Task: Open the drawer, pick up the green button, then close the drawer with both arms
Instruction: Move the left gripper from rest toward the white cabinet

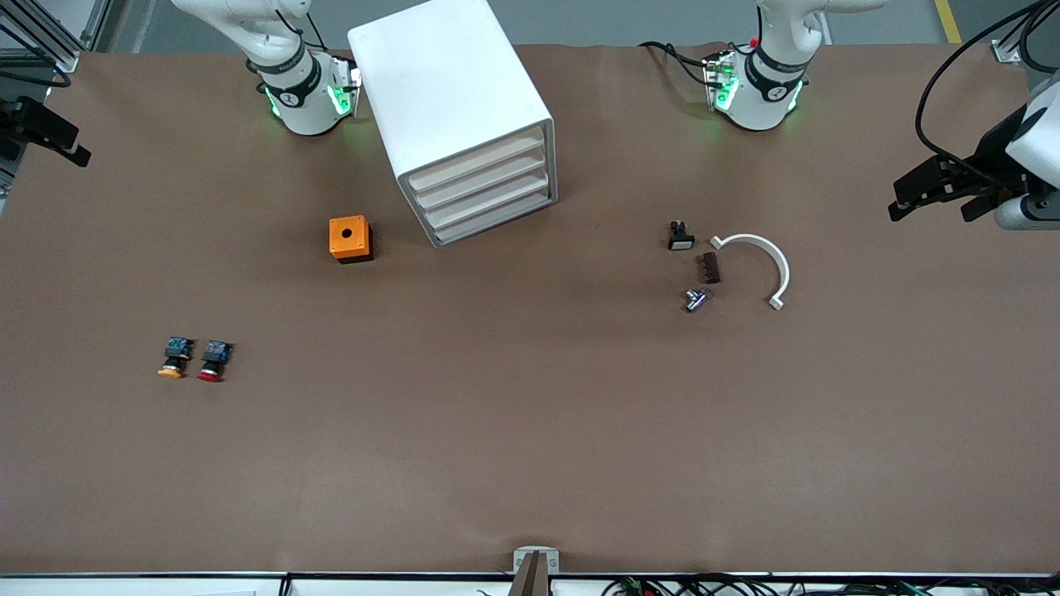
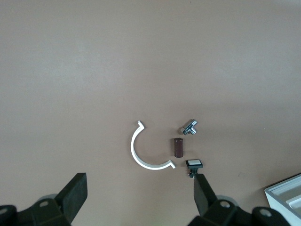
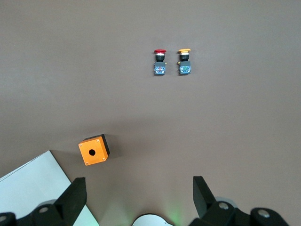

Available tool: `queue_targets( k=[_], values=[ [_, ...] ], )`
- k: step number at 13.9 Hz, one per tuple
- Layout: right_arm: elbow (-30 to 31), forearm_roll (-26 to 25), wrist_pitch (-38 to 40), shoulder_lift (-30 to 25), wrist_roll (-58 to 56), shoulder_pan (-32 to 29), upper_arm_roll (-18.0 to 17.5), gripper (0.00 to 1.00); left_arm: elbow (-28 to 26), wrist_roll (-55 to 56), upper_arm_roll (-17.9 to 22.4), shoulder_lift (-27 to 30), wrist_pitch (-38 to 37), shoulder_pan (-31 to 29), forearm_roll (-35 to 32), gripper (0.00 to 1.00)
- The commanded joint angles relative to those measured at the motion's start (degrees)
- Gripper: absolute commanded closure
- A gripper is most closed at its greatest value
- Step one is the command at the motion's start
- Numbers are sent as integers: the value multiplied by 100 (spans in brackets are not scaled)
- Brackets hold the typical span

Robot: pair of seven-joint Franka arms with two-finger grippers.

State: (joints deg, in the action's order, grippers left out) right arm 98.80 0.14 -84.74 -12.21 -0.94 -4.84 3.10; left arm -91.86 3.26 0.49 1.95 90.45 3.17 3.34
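Note:
The white cabinet (image 1: pixel 451 91) stands between the two arm bases, and all three drawers are shut. The drawer (image 1: pixel 497 218) is the lowest one. The green-capped button is hidden. My left gripper (image 1: pixel 932 205) is open and empty, high over the left arm's end of the table. In the left wrist view (image 2: pixel 139 197) its fingers are wide apart over the small parts. My right gripper (image 3: pixel 138 200) is open and empty, high over the right arm's end of the table. It shows partly at the front view's edge (image 1: pixel 58 141). A cabinet corner shows in both wrist views (image 2: pixel 287 195) (image 3: pixel 28 188).
An orange box (image 1: pixel 350 238) sits beside the cabinet. A yellow-capped button (image 1: pixel 174 360) and a red-capped button (image 1: pixel 214 362) lie toward the right arm's end. A white C-shaped piece (image 1: pixel 781 265), brown block (image 1: pixel 710 267), metal fitting (image 1: pixel 696 300) and white-capped switch (image 1: pixel 680 236) lie toward the left arm's end.

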Motion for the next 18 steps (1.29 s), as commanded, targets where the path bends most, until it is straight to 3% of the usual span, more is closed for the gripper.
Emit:
queue_targets(
  k=[1, 9, 12, 15, 18],
  values=[
    [-28, 91, 28, 8, 68, -9, -3, 0, 134, -88, 56, -46, -115, 69, -114, 0],
    [-28, 91, 28, 8, 76, -9, -3, 0, 98, -97, 65, -282, -98, 34, -88, 0],
    [-28, 91, 19, 8, 68, -17, -3, 0, 125, -1, -31, -984, 419, 192, 8, 0],
    [-28, 82, 19, 8, 76, -17, -3, 0, 151, 270, -137, -1871, 1174, 490, 631, 0],
    [-28, 91, 28, 8, 68, -26, -3, 0, 378, 1489, -137, -2619, 1571, 1026, 905, 0]
  ],
)
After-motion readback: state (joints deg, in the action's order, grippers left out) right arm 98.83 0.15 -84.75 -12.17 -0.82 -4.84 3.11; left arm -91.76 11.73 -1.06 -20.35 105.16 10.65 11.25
